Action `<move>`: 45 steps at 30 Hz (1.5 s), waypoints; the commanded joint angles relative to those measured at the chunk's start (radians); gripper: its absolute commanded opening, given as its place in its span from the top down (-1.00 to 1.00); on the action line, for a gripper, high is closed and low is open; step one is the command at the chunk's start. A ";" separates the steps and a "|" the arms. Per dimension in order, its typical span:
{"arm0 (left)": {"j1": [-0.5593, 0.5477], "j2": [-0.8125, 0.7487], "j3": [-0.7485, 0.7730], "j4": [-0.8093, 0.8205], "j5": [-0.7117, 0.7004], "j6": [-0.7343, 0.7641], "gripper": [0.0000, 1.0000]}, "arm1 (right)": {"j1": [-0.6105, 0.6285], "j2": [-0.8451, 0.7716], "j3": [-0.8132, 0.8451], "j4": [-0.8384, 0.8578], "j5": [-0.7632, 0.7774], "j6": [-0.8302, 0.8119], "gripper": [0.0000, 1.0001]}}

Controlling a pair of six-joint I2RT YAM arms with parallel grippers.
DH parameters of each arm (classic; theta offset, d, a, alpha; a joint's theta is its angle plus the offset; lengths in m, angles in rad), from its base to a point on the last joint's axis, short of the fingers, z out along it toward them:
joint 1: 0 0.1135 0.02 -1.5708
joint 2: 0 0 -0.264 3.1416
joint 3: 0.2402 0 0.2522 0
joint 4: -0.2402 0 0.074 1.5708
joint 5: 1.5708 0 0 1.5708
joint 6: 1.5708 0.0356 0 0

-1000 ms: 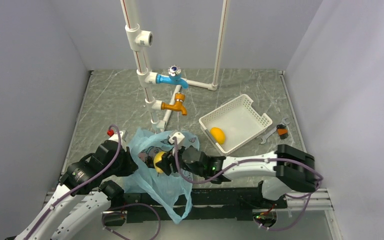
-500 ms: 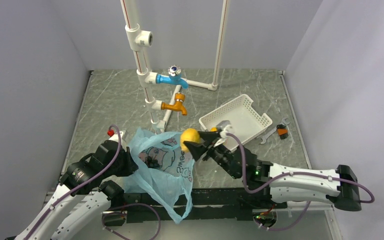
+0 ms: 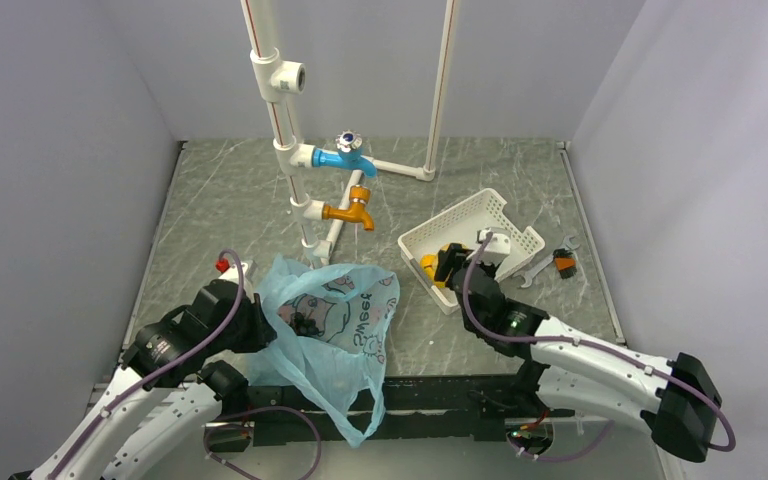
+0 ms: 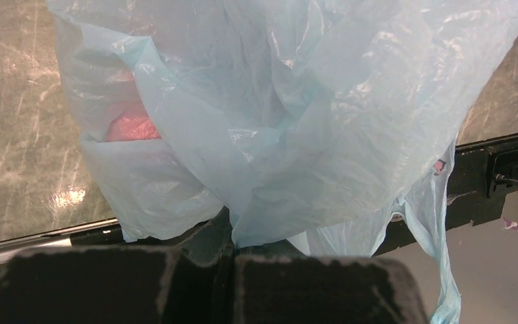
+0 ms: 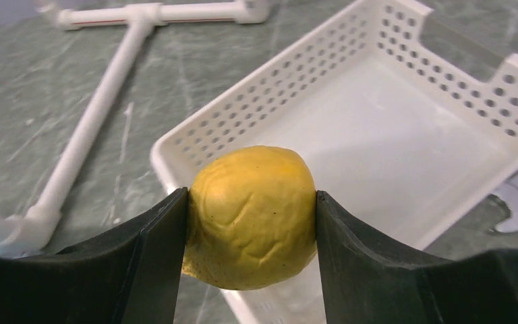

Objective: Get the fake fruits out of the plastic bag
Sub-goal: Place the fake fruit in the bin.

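Note:
My left gripper [image 3: 252, 326] is shut on a fold of the light-blue plastic bag [image 3: 332, 330] and holds it up, as the left wrist view [image 4: 233, 251] shows. A dark grape bunch [image 3: 305, 322] shows in the bag's mouth. A red fruit [image 4: 130, 126] shows faintly through the bag [image 4: 297, 115]. My right gripper [image 3: 447, 264] is shut on the pale yellow fruit [image 5: 253, 216] above the near-left corner of the white slotted basket [image 5: 391, 135]. An orange-yellow fruit [image 3: 427, 265] lies in the basket [image 3: 505, 225], partly hidden by my gripper.
A white pipe frame stands at the back with a blue tap [image 3: 348, 155] and an orange tap [image 3: 352, 210]. A spanner [image 3: 535, 268] and a small orange-black part [image 3: 565, 263] lie right of the basket. A small red item [image 3: 221, 265] lies left of the bag.
My right gripper has lifted the pale yellow fruit out of the bag and carried it right, to above the basket. The left gripper and the bag have stayed put.

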 commanded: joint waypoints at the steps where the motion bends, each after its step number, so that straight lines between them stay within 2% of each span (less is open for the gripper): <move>1: -0.001 0.006 0.003 0.013 0.002 0.001 1.00 | -0.069 0.062 0.134 -0.273 0.108 0.213 1.00; 2: -0.002 0.005 0.003 0.012 0.002 0.001 1.00 | -0.081 0.078 0.142 -0.308 0.105 0.268 1.00; 5: -0.001 0.003 0.003 0.011 0.001 0.000 1.00 | -0.101 0.122 0.134 -0.302 0.056 0.273 1.00; 9: -0.001 0.001 0.003 0.011 0.002 0.001 1.00 | -0.126 0.167 0.142 -0.334 0.020 0.322 0.81; 10: -0.001 0.003 0.003 0.013 0.004 0.002 1.00 | -0.128 0.170 0.144 -0.337 0.016 0.327 0.74; 13: -0.001 0.005 0.003 0.012 0.003 0.003 1.00 | -0.130 0.164 0.127 -0.314 0.010 0.331 0.32; 20: -0.001 -0.001 0.003 0.012 0.001 0.001 1.00 | -0.138 0.166 0.116 -0.288 -0.010 0.313 -0.36; 24: -0.002 -0.001 0.003 0.013 0.004 0.004 1.00 | -0.139 0.174 0.115 -0.278 -0.032 0.306 -0.70; 28: -0.001 -0.002 0.003 0.013 0.003 0.003 1.00 | -0.140 0.165 0.115 -0.243 -0.064 0.254 -0.94; 31: -0.002 -0.001 0.002 0.013 0.005 0.004 1.00 | -0.138 0.149 0.124 -0.220 -0.100 0.198 -0.96; 34: 0.000 0.000 0.003 0.013 0.004 0.004 1.00 | -0.139 0.112 0.128 -0.181 -0.214 0.097 -0.96; 39: -0.001 0.001 0.003 0.013 0.004 0.003 1.00 | -0.138 -0.001 0.060 -0.023 -0.492 -0.032 -0.91; 45: 0.000 0.001 0.003 0.013 0.002 0.003 1.00 | -0.137 -0.075 -0.024 0.162 -0.875 -0.113 -0.98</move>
